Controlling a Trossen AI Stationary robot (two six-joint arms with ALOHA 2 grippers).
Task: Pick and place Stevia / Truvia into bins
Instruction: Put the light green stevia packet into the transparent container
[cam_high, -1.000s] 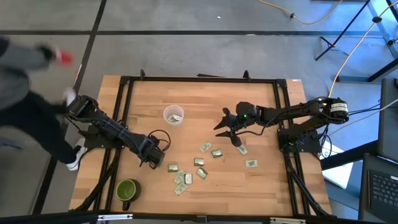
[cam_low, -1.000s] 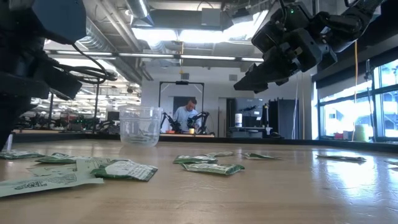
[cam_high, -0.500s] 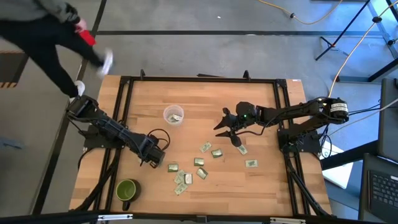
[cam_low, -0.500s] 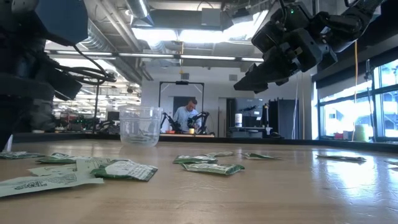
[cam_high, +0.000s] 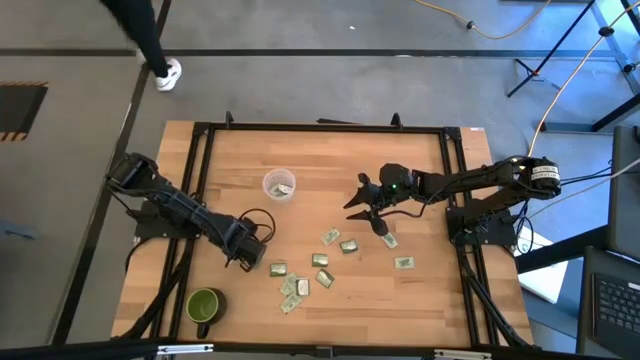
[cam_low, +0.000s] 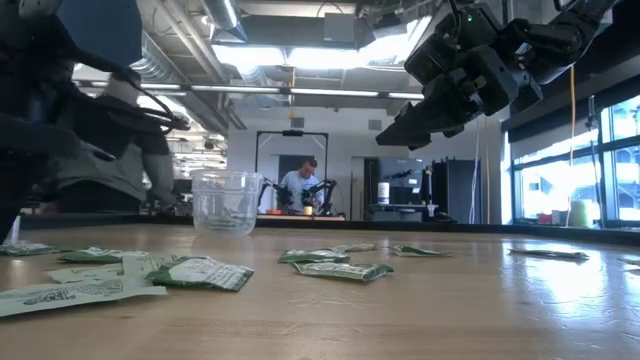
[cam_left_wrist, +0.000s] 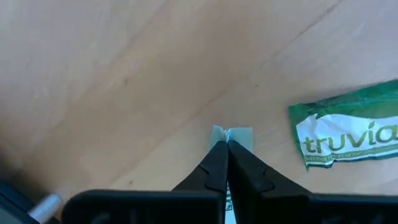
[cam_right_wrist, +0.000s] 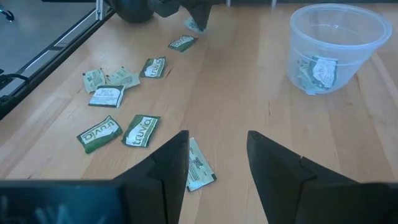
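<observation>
Several green and white Truvia sachets (cam_high: 320, 260) lie flat on the wooden table, between the arms and toward its near edge. The clear plastic cup (cam_high: 279, 186) stands upright far of them with sachets inside (cam_right_wrist: 317, 70). My left gripper (cam_high: 248, 258) points straight down near the left end of the scatter, shut on one sachet (cam_left_wrist: 231, 133). Another sachet (cam_left_wrist: 348, 140) lies just beside it. My right gripper (cam_high: 365, 205) hangs open above the table, right of the cup, with nothing between its fingers (cam_right_wrist: 168, 163). My left gripper pinches a sachet between its two shut fingertips, coming from above and pointing down. Only a pale edge of the sachet (cam_left_wrist: 239, 132) sticks out past the tips. In the right wrist view the sachet (cam_right_wrist: 194, 25) sits tilted under the fingers, at table height.
A green mug (cam_high: 204, 305) stands near the table's near left corner. The table's black frame (cam_high: 200, 130) runs round the board. A person's leg and shoe (cam_high: 165, 72) show beyond the far left corner. Bare wood lies along the far edge and the right side.
A person has walked from beside the table's left edge to beyond its far left corner. Both arms have kept their places.
</observation>
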